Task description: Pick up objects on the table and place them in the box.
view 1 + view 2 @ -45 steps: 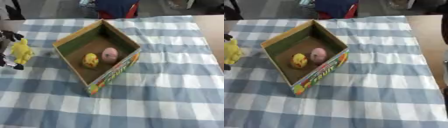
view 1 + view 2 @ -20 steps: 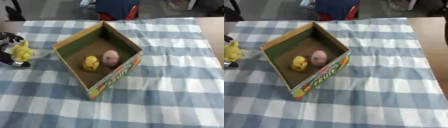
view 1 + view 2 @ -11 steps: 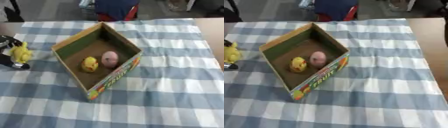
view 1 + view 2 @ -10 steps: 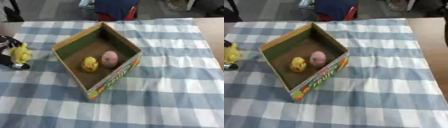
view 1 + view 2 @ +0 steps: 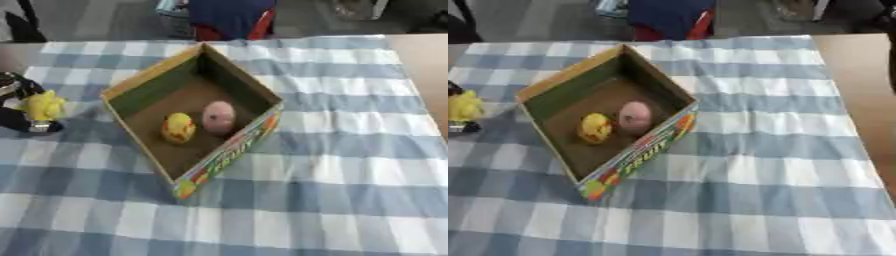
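Left hand [image 5: 17,107] fingers clamped on yellow toy [image 5: 42,106] at 9 o'clock; could clip box [image 5: 229,82] wall, dropping it.

A matt blue-and-white checked cloth [image 5: 350,150] covers the table, whose bare brown wood [image 5: 859,75] shows at the right edge. The open cardboard box [image 5: 229,160] has dull green inner walls and a brightly printed paper front.

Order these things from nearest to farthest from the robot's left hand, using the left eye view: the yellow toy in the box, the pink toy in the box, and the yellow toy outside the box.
Measured from the left hand at the left edge:
1. The yellow toy outside the box, held in that hand, left of the box.
2. The yellow toy in the box, on the box floor.
3. The pink toy in the box, just to the right of it.
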Available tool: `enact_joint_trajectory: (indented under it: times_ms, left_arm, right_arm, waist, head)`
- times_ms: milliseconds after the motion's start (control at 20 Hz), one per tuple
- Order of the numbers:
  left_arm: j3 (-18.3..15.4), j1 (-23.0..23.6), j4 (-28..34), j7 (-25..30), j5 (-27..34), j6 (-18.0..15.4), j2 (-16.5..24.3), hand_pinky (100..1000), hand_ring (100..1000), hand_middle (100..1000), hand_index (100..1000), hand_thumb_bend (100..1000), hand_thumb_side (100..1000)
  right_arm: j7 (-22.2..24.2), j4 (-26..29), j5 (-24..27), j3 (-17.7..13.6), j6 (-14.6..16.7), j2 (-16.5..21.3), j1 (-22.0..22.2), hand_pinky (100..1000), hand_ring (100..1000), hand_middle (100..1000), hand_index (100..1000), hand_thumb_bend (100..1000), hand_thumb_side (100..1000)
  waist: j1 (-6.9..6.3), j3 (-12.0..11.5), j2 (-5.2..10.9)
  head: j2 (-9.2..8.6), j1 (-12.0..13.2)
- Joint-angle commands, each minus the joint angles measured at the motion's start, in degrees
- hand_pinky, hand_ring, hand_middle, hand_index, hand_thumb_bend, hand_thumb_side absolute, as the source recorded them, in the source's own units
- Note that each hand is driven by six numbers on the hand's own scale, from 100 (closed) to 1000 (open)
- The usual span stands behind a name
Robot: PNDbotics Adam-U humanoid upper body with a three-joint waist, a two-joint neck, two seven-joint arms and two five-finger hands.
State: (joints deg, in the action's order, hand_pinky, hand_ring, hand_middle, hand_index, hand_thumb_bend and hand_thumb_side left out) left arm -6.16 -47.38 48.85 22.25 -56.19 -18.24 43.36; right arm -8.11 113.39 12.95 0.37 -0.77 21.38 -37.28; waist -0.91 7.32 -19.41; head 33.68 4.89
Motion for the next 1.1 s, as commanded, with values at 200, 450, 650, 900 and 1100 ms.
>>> enact_joint_trajectory:
  times_ms: [200, 450, 650, 900, 1100]
  left_arm:
    - [-0.43, -0.66, 1.6, -1.91, -0.77, 1.23, 2.0, 294, 661, 569, 779, 351, 531]
    - [-0.37, -0.54, 2.8, -3.54, -1.58, 1.73, 2.31, 266, 631, 536, 745, 188, 431]
    - [-0.14, -0.39, 3.58, -4.94, -2.48, 2.24, 2.41, 258, 624, 526, 726, 179, 416]
    - [-0.18, -0.32, 4.73, -7.3, -3.4, 3.21, 2.57, 195, 567, 459, 670, 100, 253]
    - [0.09, -0.23, 5.59, -8.97, -3.58, 3.49, 2.58, 167, 545, 432, 644, 100, 153]
  right_arm:
    - [0.01, 1.2, -0.02, -0.4, 0.12, 0.79, -0.55, 685, 715, 652, 855, 100, 958]
    - [-0.08, 1.2, 0.09, -0.42, 0.07, 0.63, -0.4, 686, 716, 652, 855, 100, 964]
    - [-0.16, 1.2, 0.16, -0.42, 0.03, 0.48, -0.32, 685, 716, 652, 855, 100, 966]
    - [-0.22, 1.2, 0.26, -0.38, -0.03, 0.32, -0.2, 685, 716, 652, 855, 100, 968]
    - [-0.3, 1.2, 0.36, -0.37, -0.08, 0.15, -0.07, 685, 716, 653, 855, 100, 972]
  waist:
    - [-0.03, -0.15, 1.52]
    - [0.0, -0.35, 1.89]
    - [0.01, -0.45, 2.2]
    - [-0.11, -0.63, 2.61]
    - [-0.25, -0.77, 2.98]
  head:
    - [0.2, -0.64]
    - [0.7, -1.28]
    - [1.04, -1.98]
    - [1.26, -2.51]
    - [1.36, -2.81]
